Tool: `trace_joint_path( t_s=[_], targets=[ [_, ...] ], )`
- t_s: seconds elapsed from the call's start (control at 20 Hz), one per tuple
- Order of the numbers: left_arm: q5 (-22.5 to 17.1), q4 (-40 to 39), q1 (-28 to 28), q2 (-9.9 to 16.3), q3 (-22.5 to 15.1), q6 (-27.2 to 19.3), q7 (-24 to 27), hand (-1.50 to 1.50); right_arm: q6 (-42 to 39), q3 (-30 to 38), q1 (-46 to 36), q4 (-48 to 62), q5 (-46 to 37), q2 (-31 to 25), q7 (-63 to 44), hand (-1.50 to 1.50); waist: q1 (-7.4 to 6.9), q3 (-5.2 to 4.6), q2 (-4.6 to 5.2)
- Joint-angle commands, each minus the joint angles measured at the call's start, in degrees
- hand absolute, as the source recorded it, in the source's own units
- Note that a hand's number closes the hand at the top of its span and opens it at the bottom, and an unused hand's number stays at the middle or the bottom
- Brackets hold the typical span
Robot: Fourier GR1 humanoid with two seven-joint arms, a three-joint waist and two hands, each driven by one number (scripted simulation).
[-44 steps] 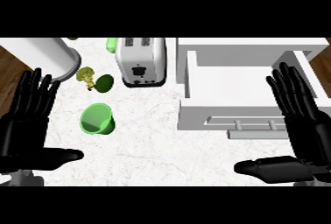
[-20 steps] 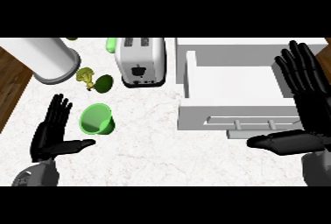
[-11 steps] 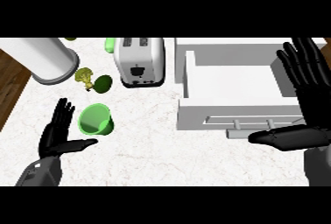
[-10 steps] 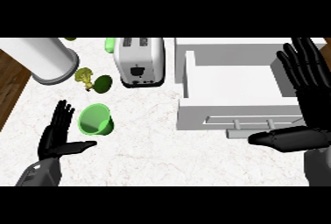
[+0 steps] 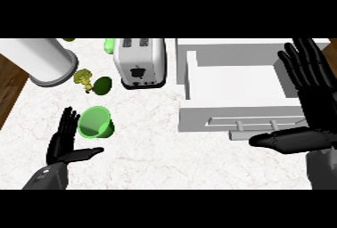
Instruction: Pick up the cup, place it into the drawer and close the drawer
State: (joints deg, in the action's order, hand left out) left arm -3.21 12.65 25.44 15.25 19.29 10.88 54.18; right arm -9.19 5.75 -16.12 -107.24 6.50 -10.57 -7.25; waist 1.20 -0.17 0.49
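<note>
A green cup stands upright on the white marble counter at the left, its mouth facing up. My left hand stands open just left of and below the cup, fingers straight and close to its rim, thumb out to the right. The white drawer is pulled open at the right, its inside bare, with a handle on its front. My right hand is open over the drawer's right edge, fingers pointing up and thumb lying across below the front panel.
A silver toaster stands at the back centre. A white cylindrical canister sits at the back left, with a broccoli floret and a dark green avocado beside it. Wooden floor shows past the counter's left edge.
My left hand has pulled in and moved right, close beside the cup. My right hand has shifted up and slightly right along the drawer's right side. The cup has not moved.
</note>
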Motion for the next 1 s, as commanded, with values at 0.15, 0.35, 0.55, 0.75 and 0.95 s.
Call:
trace_joint_path(
  t_s=[0.15,0.35,0.55,0.75,0.95],
  targets=[
    [0.00,-3.99,1.30,0.59,1.02,1.49,5.10,-1.50,-1.40,0.68,2.03,-1.68,1.34,-0.36,0.56,-1.50,0.50,-0.06,0.14],
    [0.39,-4.57,5.68,0.43,0.81,0.54,1.33,-1.50,1.00,-0.91,-1.74,1.28,-1.35,1.09,-0.07,-1.50,0.39,-0.07,0.28],
    [1.32,-4.58,4.31,-1.71,0.06,0.40,5.10,-1.50,-1.64,0.39,-0.90,0.53,1.04,-0.80,-0.45,-1.50,0.57,-0.09,0.34],
    [1.32,-4.95,5.30,-3.30,-0.11,3.49,4.47,-1.50,-0.85,0.76,-2.43,-1.11,0.99,-1.54,-3.00,-1.50,0.92,-0.13,0.38],
    [0.00,-3.81,6.91,-1.99,0.63,11.10,2.98,1.50,-1.37,-0.20,-1.07,-0.56,0.00,-1.34,-2.24,-1.50,0.86,-0.13,0.34]
  ],
)
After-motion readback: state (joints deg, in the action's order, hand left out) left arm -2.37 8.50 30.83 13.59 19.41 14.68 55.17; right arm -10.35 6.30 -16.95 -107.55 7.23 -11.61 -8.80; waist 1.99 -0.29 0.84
